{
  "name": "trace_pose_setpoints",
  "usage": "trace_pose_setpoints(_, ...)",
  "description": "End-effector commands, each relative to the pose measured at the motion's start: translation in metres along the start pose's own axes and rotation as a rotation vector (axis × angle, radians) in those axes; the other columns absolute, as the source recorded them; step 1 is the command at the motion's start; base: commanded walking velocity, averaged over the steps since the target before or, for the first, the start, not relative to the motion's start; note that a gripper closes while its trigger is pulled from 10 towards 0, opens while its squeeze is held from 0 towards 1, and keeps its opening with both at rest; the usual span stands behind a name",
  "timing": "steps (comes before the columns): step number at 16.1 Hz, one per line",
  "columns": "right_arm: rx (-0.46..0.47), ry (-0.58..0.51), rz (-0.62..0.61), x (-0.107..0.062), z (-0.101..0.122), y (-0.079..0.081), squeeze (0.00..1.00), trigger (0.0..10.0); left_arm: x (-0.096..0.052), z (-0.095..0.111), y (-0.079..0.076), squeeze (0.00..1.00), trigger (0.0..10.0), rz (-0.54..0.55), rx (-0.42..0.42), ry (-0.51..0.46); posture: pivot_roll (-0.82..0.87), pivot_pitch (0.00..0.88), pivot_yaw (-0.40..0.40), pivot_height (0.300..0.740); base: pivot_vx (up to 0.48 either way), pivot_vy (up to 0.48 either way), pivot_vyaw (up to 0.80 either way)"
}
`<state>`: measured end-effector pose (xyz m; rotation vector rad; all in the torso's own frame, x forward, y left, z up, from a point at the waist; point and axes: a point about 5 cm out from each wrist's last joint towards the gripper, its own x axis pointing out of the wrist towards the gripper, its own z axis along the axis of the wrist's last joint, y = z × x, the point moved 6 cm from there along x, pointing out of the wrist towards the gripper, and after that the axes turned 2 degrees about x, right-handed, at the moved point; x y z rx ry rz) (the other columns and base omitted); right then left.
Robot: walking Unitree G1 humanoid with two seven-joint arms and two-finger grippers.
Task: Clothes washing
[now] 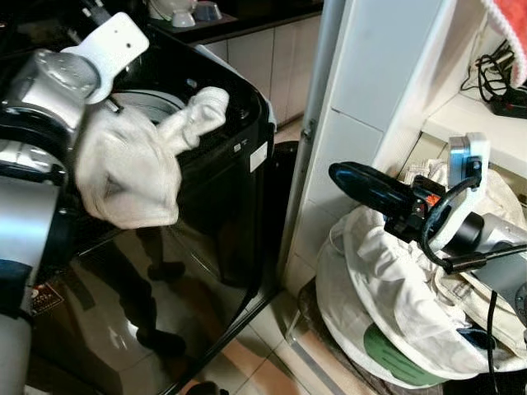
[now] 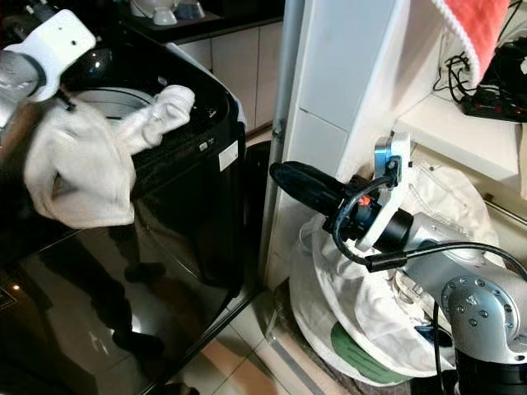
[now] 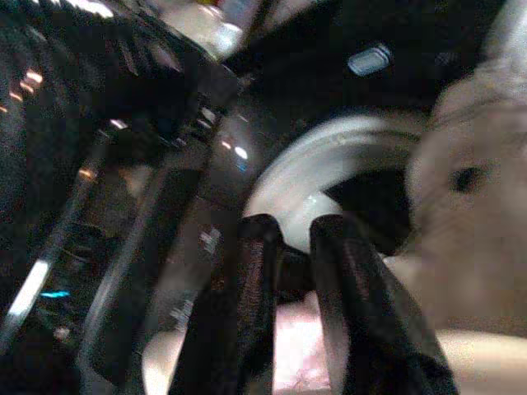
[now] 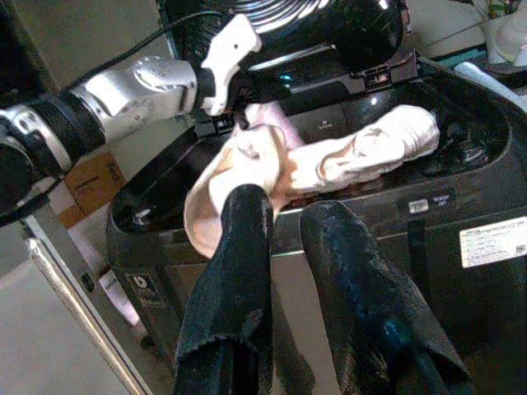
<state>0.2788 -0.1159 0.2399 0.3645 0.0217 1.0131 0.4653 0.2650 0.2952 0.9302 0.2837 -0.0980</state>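
A cream garment (image 1: 132, 164) hangs bunched over the rim of the black top-loading washing machine (image 1: 206, 222), one twisted end reaching across the open tub (image 1: 152, 103). My left gripper (image 3: 292, 239) is above the tub, shut on the garment, with pale cloth pinched between its fingers. My right gripper (image 1: 342, 174) hovers in the air to the right of the washer, above the white laundry bag (image 1: 395, 304). Its fingers point at the machine, slightly open with nothing between them (image 4: 284, 222).
A white pillar (image 1: 362, 82) stands between the washer and the laundry bag. A shelf with black cables (image 1: 494, 90) and a red towel (image 2: 473, 33) is at the upper right. The washer lid (image 4: 329, 25) stands raised. Tiled floor (image 1: 272, 346) shows between machine and bag.
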Motion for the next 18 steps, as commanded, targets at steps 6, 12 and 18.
trace_pose_setpoints(6, -0.128, 0.077, -0.396, -0.003, -0.008, -0.070, 0.00, 10.0, -0.024, 0.088, 0.008, 0.00, 10.0, -0.129, -0.211, -0.437, -0.01, 0.000, 0.002, 0.740, 0.000, 0.000, 0.00)
trace_pose_setpoints(12, -0.199, 0.054, -1.122, -0.084, 0.000, -0.181, 1.00, 10.0, -0.066, 0.144, -0.129, 0.00, 10.0, -0.501, -0.670, -0.874, -0.02, 0.000, 0.007, 0.740, 0.000, 0.000, 0.00)
trace_pose_setpoints(18, -0.109, 0.206, -1.381, -0.160, -0.027, -0.209, 1.00, 10.0, -0.118, 0.118, -0.216, 0.00, 10.0, -0.695, -0.614, -0.879, -0.02, 0.000, -0.015, 0.740, 0.000, 0.000, 0.00)
